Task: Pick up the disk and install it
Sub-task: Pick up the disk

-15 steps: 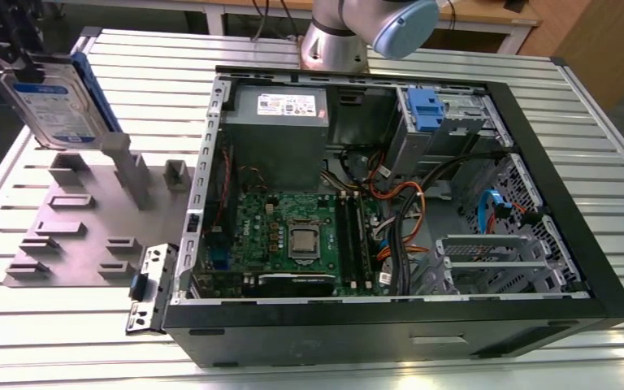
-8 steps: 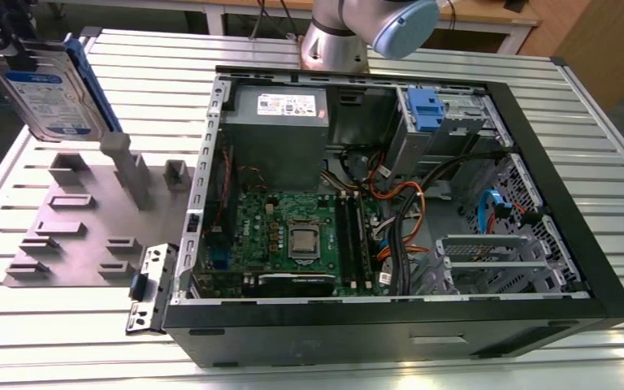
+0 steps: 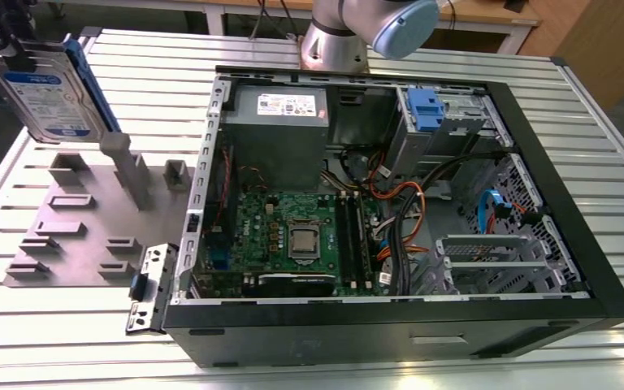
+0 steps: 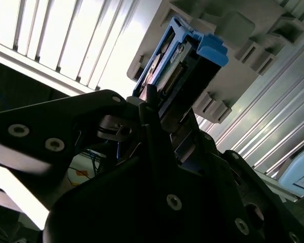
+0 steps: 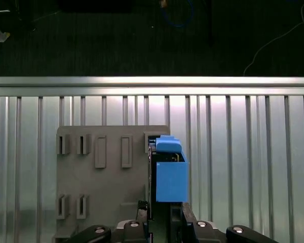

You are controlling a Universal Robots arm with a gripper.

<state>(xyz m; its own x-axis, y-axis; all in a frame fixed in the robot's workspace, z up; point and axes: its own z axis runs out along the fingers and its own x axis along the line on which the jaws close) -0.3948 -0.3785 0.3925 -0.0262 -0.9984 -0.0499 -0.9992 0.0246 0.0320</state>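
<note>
The disk (image 3: 49, 91), a silver-grey drive with a white-and-blue label in a blue carrier, hangs upright at the exterior view's far left. It is above the grey fixture plate (image 3: 79, 231) and clear of it. My gripper (image 3: 6, 45) is shut on its upper end. In the first wrist view the carrier's blue end (image 5: 170, 174) sticks out past my gripper (image 5: 162, 216), over the plate's edge (image 5: 106, 187). The second wrist view shows the disk's edge (image 4: 190, 63) clamped between the black fingers (image 4: 152, 109).
An open computer case (image 3: 572, 244) lies on the slatted metal table (image 3: 62, 333), with the motherboard (image 3: 296, 236), the power supply (image 3: 279, 110) and a blue bracket (image 3: 425, 110) at the far bay. A metal drive cage (image 3: 496, 260) sits near the case front. The arm's base (image 3: 340, 36) stands behind the case.
</note>
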